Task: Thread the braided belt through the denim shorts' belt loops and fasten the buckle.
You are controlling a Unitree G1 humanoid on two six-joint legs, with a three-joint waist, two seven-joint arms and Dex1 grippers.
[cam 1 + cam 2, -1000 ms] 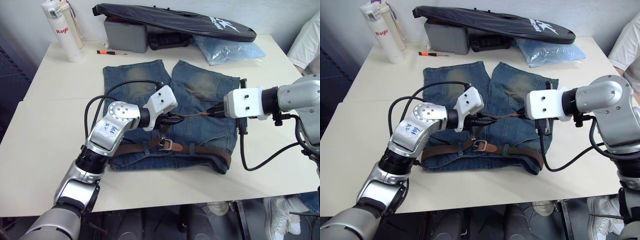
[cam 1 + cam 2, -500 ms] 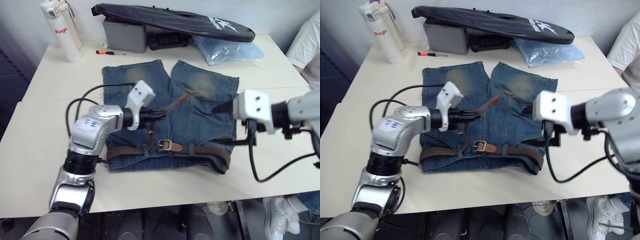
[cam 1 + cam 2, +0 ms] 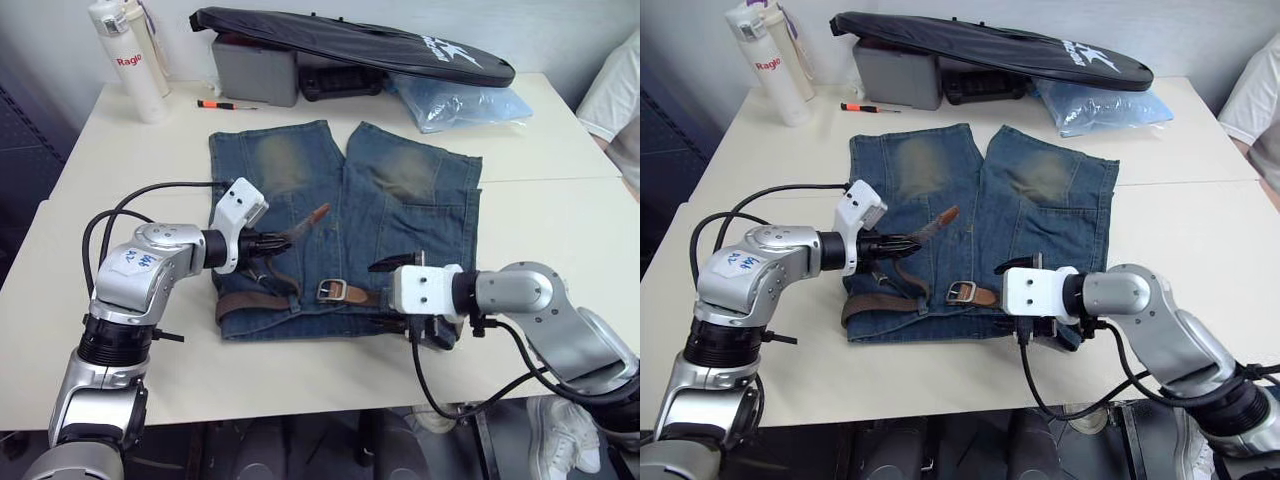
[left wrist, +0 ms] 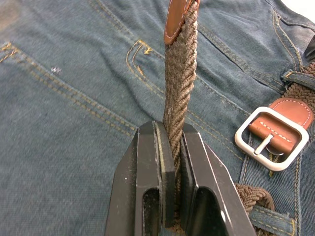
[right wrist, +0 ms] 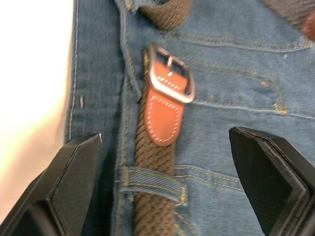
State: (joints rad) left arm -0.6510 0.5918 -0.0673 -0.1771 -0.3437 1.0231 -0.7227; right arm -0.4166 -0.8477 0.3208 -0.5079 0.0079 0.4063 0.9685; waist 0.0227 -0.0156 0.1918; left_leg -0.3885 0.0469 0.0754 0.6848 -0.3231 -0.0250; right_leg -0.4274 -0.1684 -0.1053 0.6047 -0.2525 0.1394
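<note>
I see the faded blue denim shorts [image 3: 345, 225] lying flat on the cream table [image 3: 110, 180], waistband toward me, legs pointing away. The long brown woven braided belt [image 3: 275, 285] runs w/ its long axis along the waistband, i.e. across the table left to right, passing under short blue denim belt loops [image 5: 150, 178] sewn on the waistband.

Left gripper [image 3: 275, 240]: jaws clamped narrow on the belt's free end. In the left wrist view the braid [image 4: 178, 88] rises straight out between the black fingers [image 4: 147, 172]. The darker leather tip [image 3: 312, 215] is lifted off the denim and points away from me and to the right, tilted upward over the left leg. From the jaws the belt curves back down to the waistband.

The small rectangular silver-grey metal frame buckle [image 3: 332, 291] lies flat on the waistband near centre, just right of the left gripper, prong across the frame, brown leather tab [image 5: 161, 118] behind it. Free end is not through the buckle; belt unfastened.

Right gripper [image 3: 1002, 285]: hovering low over the waistband, right of the buckle, pointing left along the belt axis. Jaws spread wide, holding nothing; in the right wrist view both fingers [image 5: 69, 184] sit well apart either side of the buckle and belt.

Far table edge: long black bag [image 3: 350, 45], white bottle [image 3: 125, 60].
</note>
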